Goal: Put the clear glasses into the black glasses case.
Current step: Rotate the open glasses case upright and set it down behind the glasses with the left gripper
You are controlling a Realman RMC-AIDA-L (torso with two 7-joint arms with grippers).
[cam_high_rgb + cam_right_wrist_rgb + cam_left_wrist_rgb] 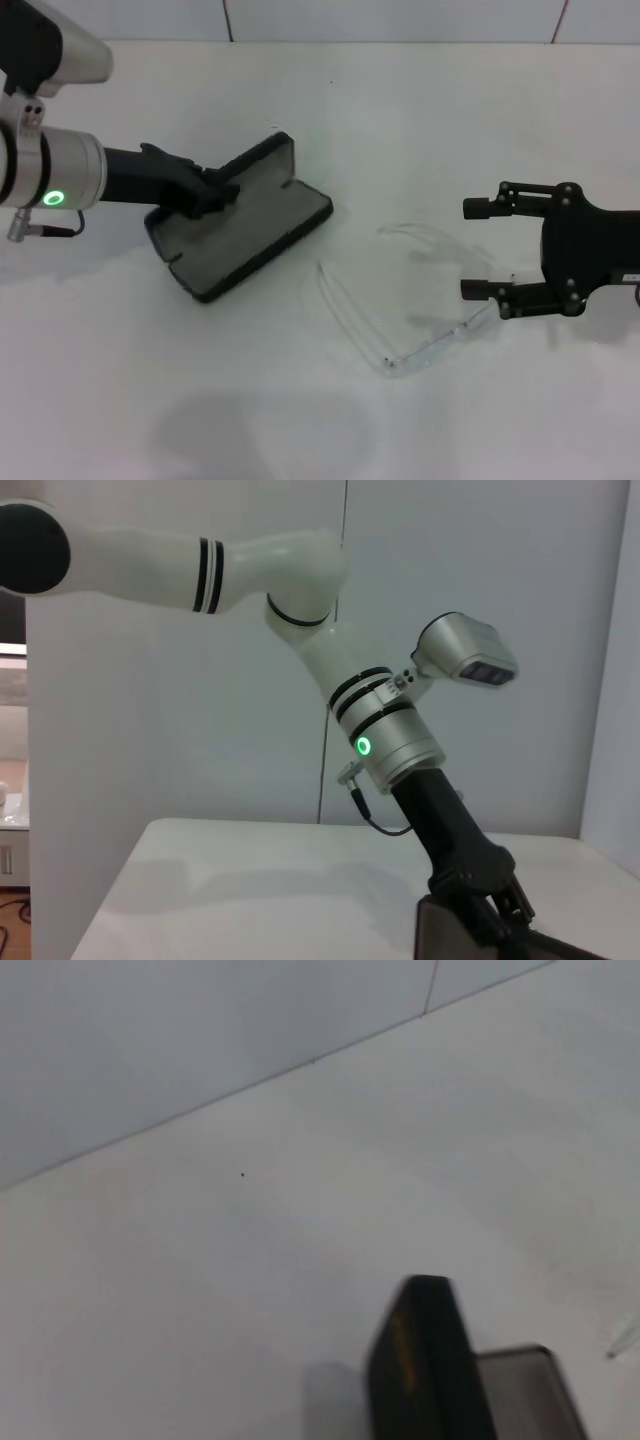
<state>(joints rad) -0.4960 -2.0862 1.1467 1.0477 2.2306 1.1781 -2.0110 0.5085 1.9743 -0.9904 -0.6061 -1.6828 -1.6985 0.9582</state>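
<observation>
The black glasses case (245, 225) lies open left of centre on the white table, grey lining up, its lid (262, 162) raised at the back. My left gripper (212, 192) is closing on the lid's edge, and its fingers (492, 898) are at the case (440, 935) in the right wrist view. The left wrist view shows the lid (420, 1360) with faint orange lettering. The clear glasses (420, 310) lie on the table to the right of the case, arms unfolded. My right gripper (478, 250) is open just right of the glasses, and its lower finger (480, 291) is close to their end.
The white table (330, 110) runs back to a pale wall. A bare strip of table separates the case from the glasses. My left arm (380, 730) reaches in from the left, with a green light on its wrist.
</observation>
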